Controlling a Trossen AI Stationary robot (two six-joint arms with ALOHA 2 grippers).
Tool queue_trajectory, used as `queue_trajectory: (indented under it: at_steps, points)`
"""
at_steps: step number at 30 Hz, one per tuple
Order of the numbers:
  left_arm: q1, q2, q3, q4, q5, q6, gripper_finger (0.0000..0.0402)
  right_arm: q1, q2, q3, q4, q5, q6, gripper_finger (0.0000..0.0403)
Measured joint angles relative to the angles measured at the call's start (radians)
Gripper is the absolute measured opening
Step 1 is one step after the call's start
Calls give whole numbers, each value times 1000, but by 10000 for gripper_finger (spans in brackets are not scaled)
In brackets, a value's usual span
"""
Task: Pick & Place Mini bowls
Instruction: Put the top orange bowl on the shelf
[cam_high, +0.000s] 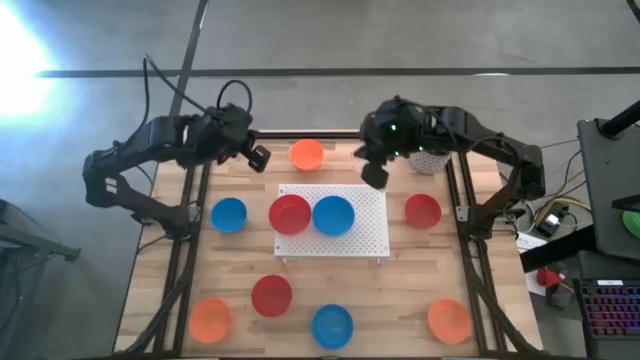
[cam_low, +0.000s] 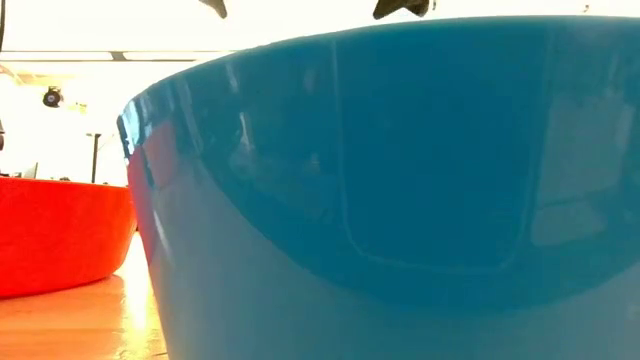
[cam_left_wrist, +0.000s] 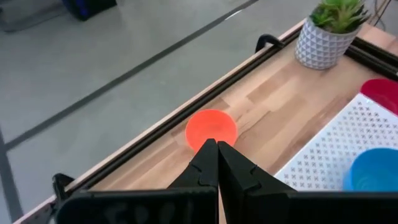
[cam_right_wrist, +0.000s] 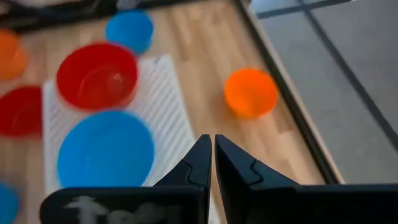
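A red mini bowl (cam_high: 290, 214) and a blue one (cam_high: 333, 215) sit side by side on the white perforated board (cam_high: 365, 245) at the table's middle. An orange bowl (cam_high: 307, 154) rests on the wood near the far edge. My left gripper (cam_high: 259, 158) hovers shut just left of that orange bowl (cam_left_wrist: 211, 127), above the table. My right gripper (cam_high: 374, 176) hangs shut over the board's far right corner, with the orange bowl (cam_right_wrist: 250, 92) and the blue bowl (cam_right_wrist: 106, 149) ahead of its fingers. Neither gripper holds anything.
More bowls stand on the wood: blue (cam_high: 229, 214) at left, red (cam_high: 423, 210) at right, and along the near edge orange (cam_high: 210, 319), red (cam_high: 272, 295), blue (cam_high: 332, 326) and orange (cam_high: 449, 320). A white pot with a plant (cam_high: 428, 160) stands at the far right.
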Motion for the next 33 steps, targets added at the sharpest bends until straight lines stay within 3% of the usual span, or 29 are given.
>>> queue_trajectory:
  at_steps: [5, 13, 33]
  points:
    - [48, 25, 0, 48, 26, 65, 0, -96, 41, -5, 62, -5, 31, 18]
    - [50, 54, -2, 51, 27, 87, 0, -227, 190, -9, 80, -122, 73, 18]
    - [50, 53, -2, 60, 27, 55, 0, -237, 535, 38, 173, -152, 134, 18]
